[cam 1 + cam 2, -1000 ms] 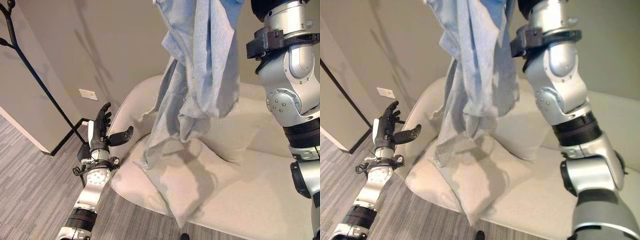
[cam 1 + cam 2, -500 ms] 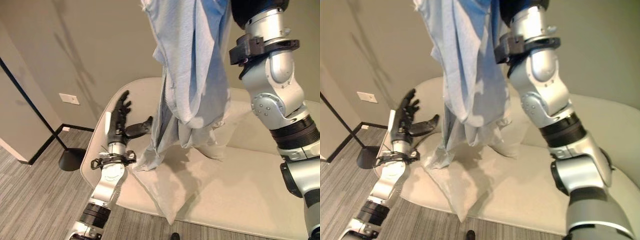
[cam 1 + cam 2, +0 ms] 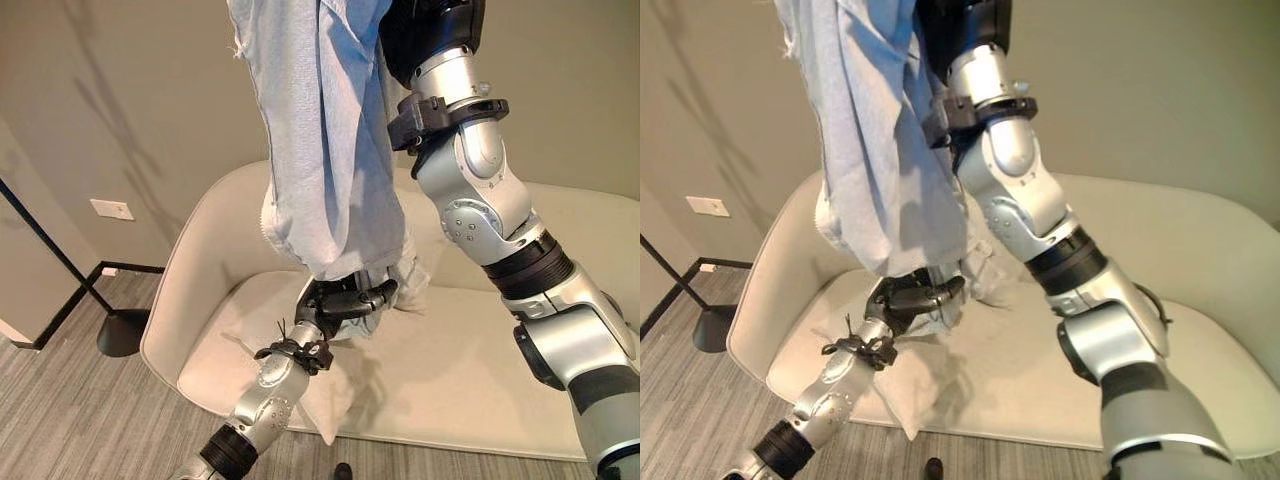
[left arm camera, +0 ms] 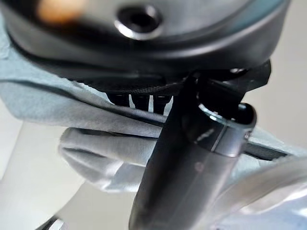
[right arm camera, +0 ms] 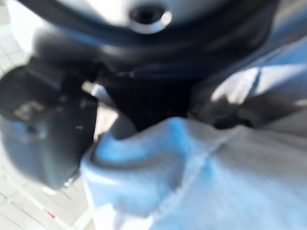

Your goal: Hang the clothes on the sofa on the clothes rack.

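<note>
A light blue garment (image 3: pixel 325 150) hangs in long folds from the top of the view, above the sofa. My right hand (image 3: pixel 432 30) is raised high and shut on its upper part. In the right wrist view the blue cloth (image 5: pixel 192 182) is bunched against the palm beside the thumb (image 5: pixel 43 120). My left hand (image 3: pixel 338 298) has reached the garment's lower hem, with its thumb (image 3: pixel 375 293) sticking out below the cloth. In the left wrist view the cloth (image 4: pixel 96 158) lies across the hand behind the thumb (image 4: pixel 192 158).
A cream sofa (image 3: pixel 520 380) with a loose cushion (image 3: pixel 330 405) stands under the garment. The clothes rack's black pole and round base (image 3: pixel 120 330) stand on the grey carpet at the left, beside the wall with a white socket (image 3: pixel 110 209).
The camera has shifted. My left hand, spread open beside the sofa's arm, has swung right to the garment's hem. The right arm still holds the garment high.
</note>
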Controlling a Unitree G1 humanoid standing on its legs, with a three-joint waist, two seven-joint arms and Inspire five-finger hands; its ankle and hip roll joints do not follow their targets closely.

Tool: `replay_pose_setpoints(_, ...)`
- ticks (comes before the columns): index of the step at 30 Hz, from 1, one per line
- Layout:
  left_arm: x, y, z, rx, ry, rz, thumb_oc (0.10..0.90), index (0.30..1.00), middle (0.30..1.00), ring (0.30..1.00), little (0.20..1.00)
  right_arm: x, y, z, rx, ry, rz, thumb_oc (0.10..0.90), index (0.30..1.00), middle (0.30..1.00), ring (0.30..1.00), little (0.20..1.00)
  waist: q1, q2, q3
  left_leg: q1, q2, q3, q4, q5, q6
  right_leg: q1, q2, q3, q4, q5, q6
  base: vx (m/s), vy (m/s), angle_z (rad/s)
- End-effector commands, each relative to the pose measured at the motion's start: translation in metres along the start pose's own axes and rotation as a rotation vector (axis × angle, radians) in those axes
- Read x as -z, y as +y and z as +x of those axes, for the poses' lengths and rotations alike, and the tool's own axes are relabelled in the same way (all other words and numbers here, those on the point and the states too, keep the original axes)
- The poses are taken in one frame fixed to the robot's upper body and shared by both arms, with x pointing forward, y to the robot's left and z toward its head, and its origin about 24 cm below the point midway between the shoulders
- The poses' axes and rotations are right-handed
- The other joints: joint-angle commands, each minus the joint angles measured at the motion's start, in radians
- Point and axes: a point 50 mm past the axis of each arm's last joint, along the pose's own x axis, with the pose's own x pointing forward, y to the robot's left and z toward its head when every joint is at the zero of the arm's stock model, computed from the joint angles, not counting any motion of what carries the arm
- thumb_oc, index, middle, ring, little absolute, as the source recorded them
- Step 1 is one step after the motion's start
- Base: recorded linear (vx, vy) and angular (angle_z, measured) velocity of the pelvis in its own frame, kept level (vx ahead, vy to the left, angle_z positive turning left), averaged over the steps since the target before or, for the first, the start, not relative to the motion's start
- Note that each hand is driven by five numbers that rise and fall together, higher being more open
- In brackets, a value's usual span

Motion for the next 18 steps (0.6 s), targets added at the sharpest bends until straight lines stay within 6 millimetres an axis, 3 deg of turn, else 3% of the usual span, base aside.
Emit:
replay_pose_setpoints(1,-0.01,-0.041,0.023,0.203,-0.054,0.012,0.8,0.9,0.9,0.9,0.9,-0.07,0.038,0.036,-0.067,-0.306,0.139,0.4,0.3,0.3,0.3,0.3,0.01,-0.028,-0.092,-0.011,0.028,-0.035,0.057,0.129,-0.037,0.085,-0.027,0.034,0.007,-0.158,0.061,0.0,0.0,0.0)
replay_pose_setpoints(4,0.001,-0.049,0.049,0.109,-0.026,0.085,0.8,0.9,0.9,0.9,0.9,-0.068,0.047,0.029,-0.064,-0.319,0.288,0.4,0.3,0.3,0.3,0.3,-0.022,-0.025,-0.094,-0.007,0.023,-0.024,0.059,0.133,-0.039,0.085,-0.027,0.055,0.007,-0.15,0.057,0.0,-0.003,-0.01)
replay_pose_setpoints(5,-0.001,-0.049,0.053,0.085,-0.036,0.096,0.651,0.676,0.676,0.676,0.676,-0.067,0.047,0.027,-0.062,-0.324,0.304,0.4,0.3,0.3,0.3,0.3,-0.026,-0.024,-0.095,-0.006,0.022,-0.022,0.057,0.134,-0.039,0.083,-0.028,0.057,0.007,-0.149,0.057,0.01,-0.003,-0.05)
replay_pose_setpoints(6,-0.002,-0.049,0.057,0.064,-0.041,0.102,0.463,0.394,0.394,0.394,0.394,-0.067,0.046,0.024,-0.06,-0.329,0.316,0.4,0.3,0.3,0.3,0.3,-0.031,-0.023,-0.096,-0.004,0.021,-0.02,0.055,0.134,-0.039,0.083,-0.028,0.059,0.007,-0.147,0.057,0.01,-0.009,-0.2)
replay_pose_setpoints(7,-0.005,-0.047,0.063,0.022,-0.055,0.117,0.4,0.3,0.3,0.3,0.3,-0.068,0.047,0.018,-0.069,-0.342,0.329,0.4,0.3,0.3,0.3,0.3,-0.039,-0.021,-0.096,0.001,0.021,-0.014,0.05,0.136,-0.041,0.08,-0.027,0.064,0.007,-0.145,0.057,0.01,-0.016,-0.19)
replay_pose_setpoints(18,-0.036,-0.018,0.054,-0.145,-0.192,0.044,0.4,0.3,0.3,0.3,0.3,-0.076,0.023,-0.01,-0.053,-0.401,0.256,0.4,0.3,0.3,0.3,0.3,-0.034,-0.014,-0.088,-0.007,0.033,-0.018,0.077,0.162,-0.05,0.074,-0.015,0.071,0.007,-0.155,0.053,0.01,-0.02,-0.08)
